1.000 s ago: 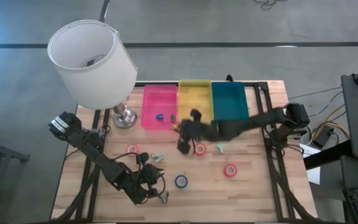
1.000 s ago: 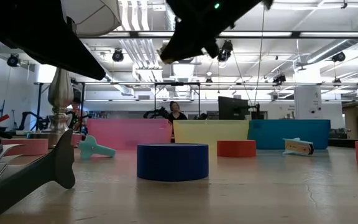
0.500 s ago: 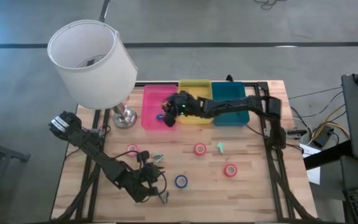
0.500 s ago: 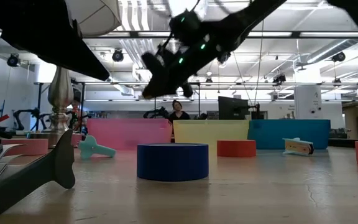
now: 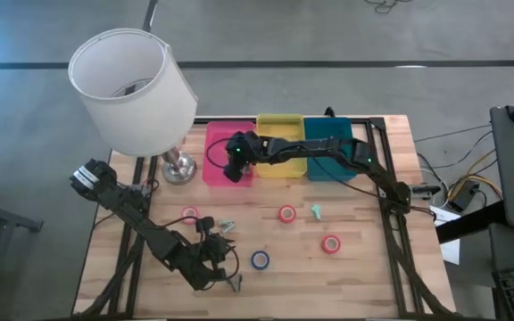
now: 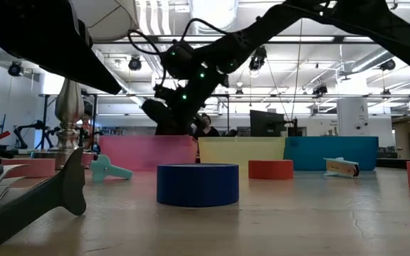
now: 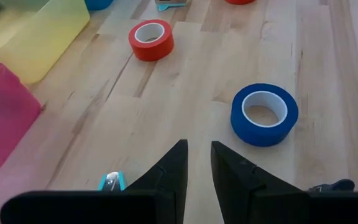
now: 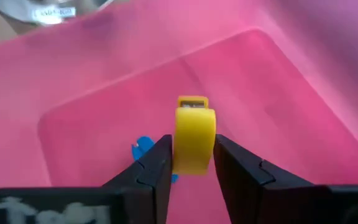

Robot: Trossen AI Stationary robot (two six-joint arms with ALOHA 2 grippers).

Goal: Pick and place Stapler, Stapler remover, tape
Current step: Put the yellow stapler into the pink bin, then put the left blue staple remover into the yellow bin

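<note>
My right gripper (image 8: 191,142) reaches from the table's right over the pink bin (image 5: 214,152) and is opening to let go of a small yellow stapler (image 8: 193,134). A small blue piece (image 8: 143,148) lies on the bin's floor. Several tape rolls lie flat on the table: blue (image 5: 260,259), red (image 5: 286,214), pink-red (image 5: 331,243) and pink (image 5: 190,214). A teal staple remover (image 5: 315,211) lies next to the red roll. My left gripper (image 7: 199,146) waits low near the table's near-left part, open by a narrow gap, and the blue roll (image 7: 264,114) lies just ahead of it. My right gripper is releasing the yellow stapler from between both fingers. The fingers come slanting down from the table's right. The stapler's metal-tipped end (image 8: 192,102) sticks out past the fingertips, and it is clear above the pink bin's floor.
A yellow bin (image 5: 279,134) and a teal bin (image 5: 328,147) stand in a row right of the pink one at the far edge. A lamp with a white shade (image 5: 132,89) stands on its base (image 5: 178,168) far left. Another small teal piece (image 5: 226,226) lies near the pink roll.
My right gripper has travelled from above the table's middle, near the red roll, toward the far-left, passing the yellow bin's edge, and has come down over the pink bin, now opening to release the yellow stapler. The left arm has kept still.
</note>
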